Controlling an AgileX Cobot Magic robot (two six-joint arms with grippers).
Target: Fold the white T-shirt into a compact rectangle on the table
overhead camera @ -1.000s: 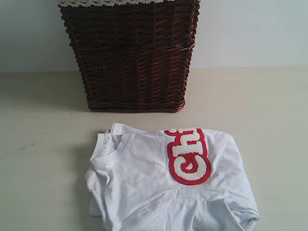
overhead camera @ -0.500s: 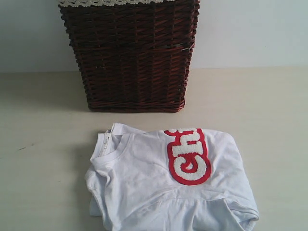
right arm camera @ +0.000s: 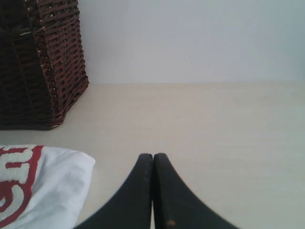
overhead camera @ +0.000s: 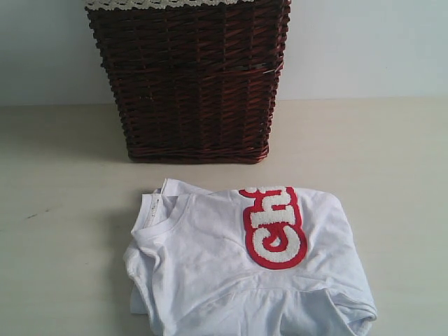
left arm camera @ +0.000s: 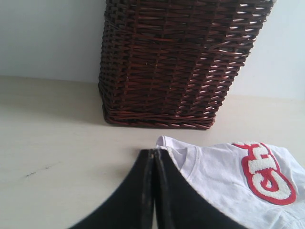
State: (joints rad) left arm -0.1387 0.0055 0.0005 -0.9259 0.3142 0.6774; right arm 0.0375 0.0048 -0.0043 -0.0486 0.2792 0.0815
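- The left gripper (left arm camera: pixel 153 155) is holding its two black fingers pressed flat together, pinching nothing.
- Its tip is hanging high above the table, well clear of the white T-shirt (left arm camera: pixel 224 179).
- The right gripper (right arm camera: pixel 153 157) is also pressing its fingers together with nothing between them, over bare table (right arm camera: pixel 214 124), well clear of the shirt.
- The white T-shirt is lying on the table in a loosely folded bundle, its red-outlined lettering (overhead camera: pixel 275 227) facing up.
- The dark wicker basket (overhead camera: pixel 189 84) is standing just behind the shirt, with lace trim (overhead camera: pixel 140 4) showing at its rim.
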